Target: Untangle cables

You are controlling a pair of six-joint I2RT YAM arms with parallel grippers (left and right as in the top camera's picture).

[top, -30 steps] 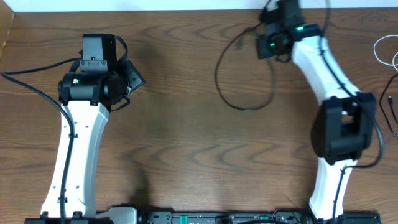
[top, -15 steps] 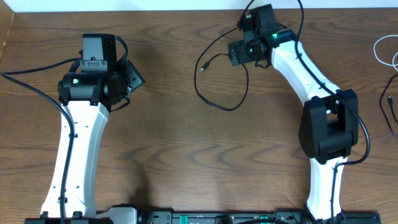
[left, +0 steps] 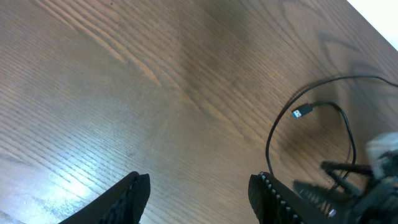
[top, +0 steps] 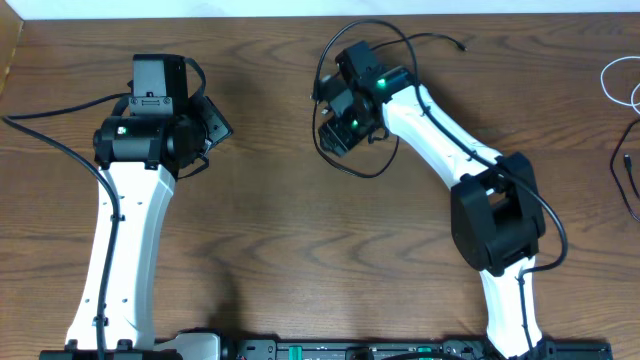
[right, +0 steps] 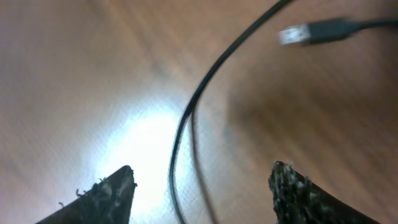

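1. Jaws on the right gripper (right: 202,171) gape wide over the mid-tabletop (top: 280,220). The black cable (right: 186,112) runs between them unpinched, its plug (right: 311,31) just ahead.
2. White cable (top: 607,70) lies well apart at the right edge. That's deliberate spacing, I'd judge.
3. Left gripper (left: 200,183) hangs parted and empty, keeping out of the way.

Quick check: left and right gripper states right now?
Left gripper: open, empty.
Right gripper: open; thin black cable runs between its fingers, not clamped.

Grained brown wood with a soft sheen on the table (top: 270,230), smooth matt black sheath on the cable (right: 185,112), bright metal at its plug (right: 290,35), glossy white plastic on the arm shells (top: 125,230).
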